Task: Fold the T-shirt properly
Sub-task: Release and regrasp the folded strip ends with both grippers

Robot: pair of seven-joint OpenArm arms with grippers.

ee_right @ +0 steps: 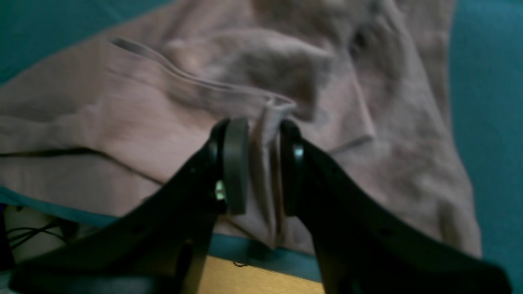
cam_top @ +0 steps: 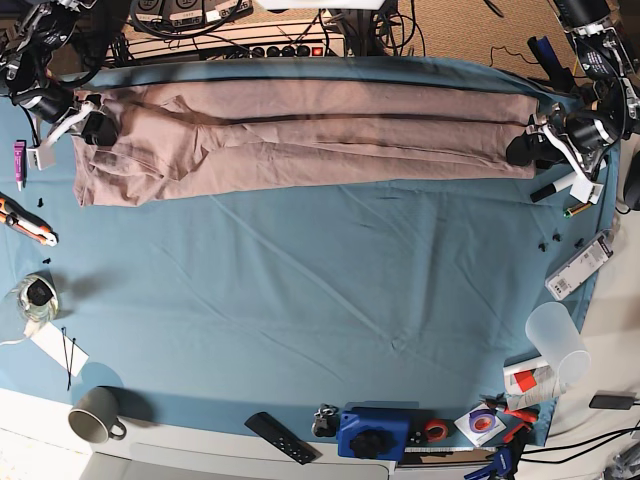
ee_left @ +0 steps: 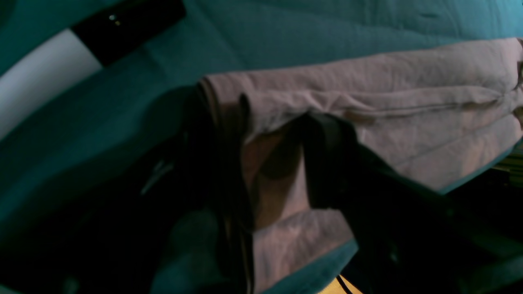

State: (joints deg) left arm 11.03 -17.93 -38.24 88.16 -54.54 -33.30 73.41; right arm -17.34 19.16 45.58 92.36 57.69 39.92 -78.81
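Mauve-tan T-shirt (cam_top: 300,140): lying in a long folded band between my jaws.
Right gripper (ee_right: 261,163): pinching a bunched fold.
Left gripper (ee_left: 282,163): half open astride the hem end.

No text, label or brand can be read on anything here (all too small or blurred)
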